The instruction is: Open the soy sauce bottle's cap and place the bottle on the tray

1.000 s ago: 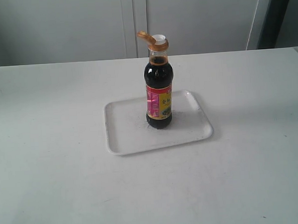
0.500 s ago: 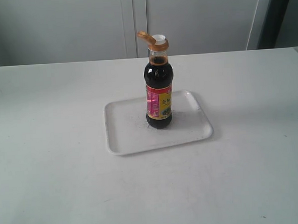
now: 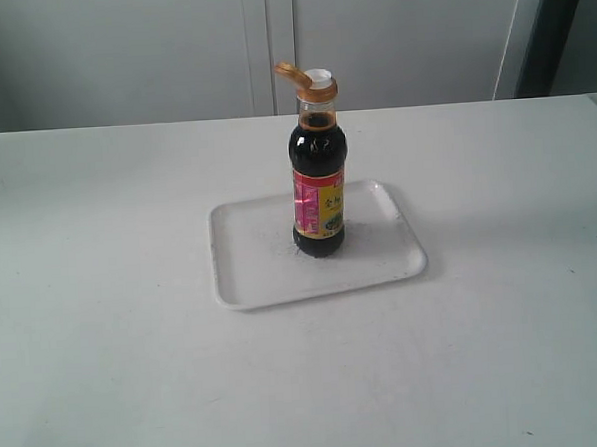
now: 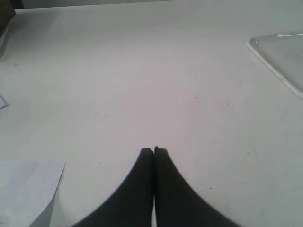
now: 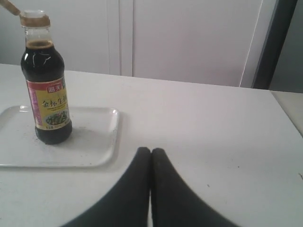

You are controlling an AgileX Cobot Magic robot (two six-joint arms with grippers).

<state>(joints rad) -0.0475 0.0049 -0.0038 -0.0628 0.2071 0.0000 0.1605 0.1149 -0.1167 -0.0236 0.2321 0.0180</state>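
Observation:
The soy sauce bottle (image 3: 319, 187) stands upright on the white tray (image 3: 256, 266), near the tray's middle; the right wrist view also shows the bottle (image 5: 46, 90) on the tray (image 5: 94, 146). Its golden-brown cap (image 3: 293, 74) is flipped open to one side, baring the white spout (image 3: 318, 77). Neither arm shows in the exterior view. My left gripper (image 4: 154, 150) is shut and empty over bare table, with a corner of the tray (image 4: 279, 56) off to one side. My right gripper (image 5: 151, 150) is shut and empty, well apart from the bottle.
The white table (image 3: 102, 294) spreads wide around the tray. A sheet of white paper (image 4: 28, 189) lies near the left gripper. Pale cabinet doors (image 3: 389, 38) stand behind the table, with a dark upright post (image 3: 549, 30) at the back right.

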